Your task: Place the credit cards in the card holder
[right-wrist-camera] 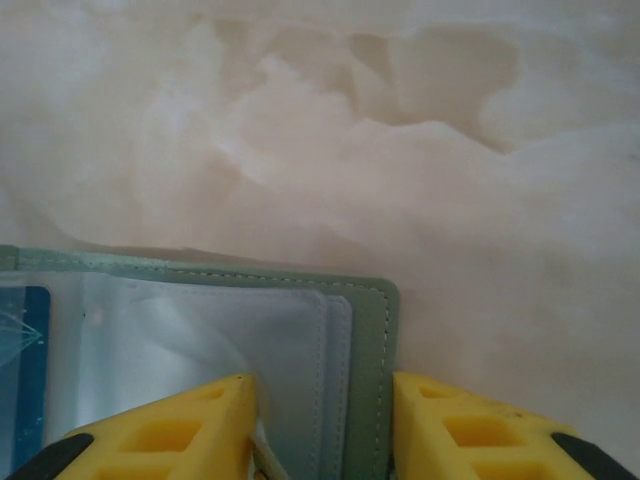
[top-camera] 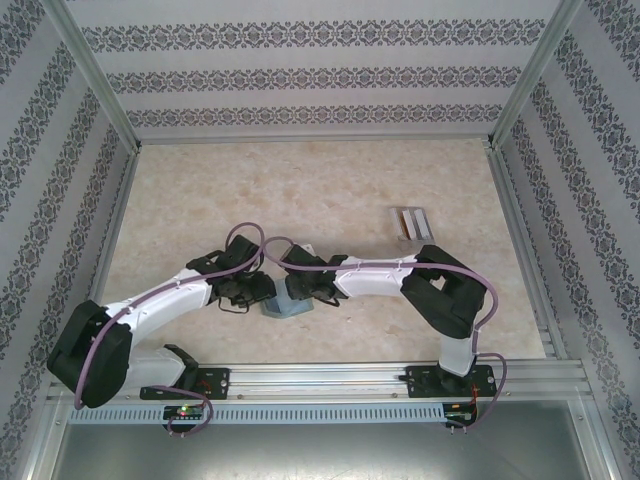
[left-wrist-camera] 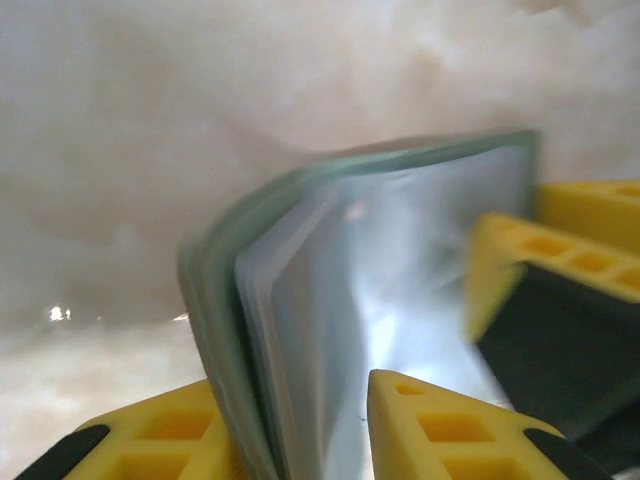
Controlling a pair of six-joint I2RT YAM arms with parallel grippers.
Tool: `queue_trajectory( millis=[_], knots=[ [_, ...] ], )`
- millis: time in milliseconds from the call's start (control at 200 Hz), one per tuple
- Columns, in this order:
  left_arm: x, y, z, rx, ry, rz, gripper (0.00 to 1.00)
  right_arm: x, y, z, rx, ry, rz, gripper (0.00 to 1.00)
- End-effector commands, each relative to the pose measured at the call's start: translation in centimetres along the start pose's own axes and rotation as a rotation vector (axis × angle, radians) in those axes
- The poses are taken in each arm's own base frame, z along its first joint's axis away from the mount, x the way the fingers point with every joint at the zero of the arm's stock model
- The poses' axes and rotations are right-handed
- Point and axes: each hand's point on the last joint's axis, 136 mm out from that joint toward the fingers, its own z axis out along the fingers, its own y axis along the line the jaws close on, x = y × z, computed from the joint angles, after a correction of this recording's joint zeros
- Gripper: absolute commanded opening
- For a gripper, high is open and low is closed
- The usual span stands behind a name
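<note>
The sage-green card holder (top-camera: 285, 308) lies open at the table's near middle, where both grippers meet. In the left wrist view its green cover and clear sleeves (left-wrist-camera: 400, 250) stand on edge between the yellow fingers of my left gripper (left-wrist-camera: 300, 385), which is partly open. My right gripper (right-wrist-camera: 322, 380) sits astride the card holder's corner (right-wrist-camera: 365, 330): one finger rests on the sleeves, the other just outside the stitched edge, jaws apart. A blue credit card (right-wrist-camera: 25, 380) shows inside a sleeve. Tan and whitish-grey credit cards (top-camera: 408, 222) sit at the back right.
The right gripper's fingers (left-wrist-camera: 520, 265) show at the wallet's far edge in the left wrist view. Patterned walls and metal rails (top-camera: 320, 380) enclose the marble tabletop (top-camera: 250, 190). Both arms (top-camera: 370, 280) cross the near half.
</note>
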Motion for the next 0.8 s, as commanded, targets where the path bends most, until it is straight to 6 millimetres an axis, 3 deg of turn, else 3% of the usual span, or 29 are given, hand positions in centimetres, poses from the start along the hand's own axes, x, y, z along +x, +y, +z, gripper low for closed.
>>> queue_trajectory(
  millis=[0, 205, 450, 649, 794],
  knots=[
    [-1.5, -3.9, -0.4, 0.123, -0.041, 0.018, 0.35, 1.9, 3.4, 0.6, -0.154, 0.082, 0.000, 0.40],
    [-2.0, -4.3, -0.2, 0.108, -0.054, 0.041, 0.40, 1.6, 2.5, -0.1, -0.143, 0.070, 0.020, 0.45],
    [-1.1, -3.1, 2.2, 0.039, 0.017, 0.051, 0.33, 1.9, -0.1, -1.0, -0.045, 0.049, 0.010, 0.51],
    [-0.7, -2.7, 2.9, 0.011, 0.047, 0.059, 0.31, 2.5, -2.5, -2.0, 0.038, 0.041, 0.020, 0.52],
    [-0.6, -2.3, 3.2, -0.027, 0.075, 0.067, 0.30, 2.6, -3.2, -2.6, 0.055, 0.028, 0.022, 0.52]
  ],
)
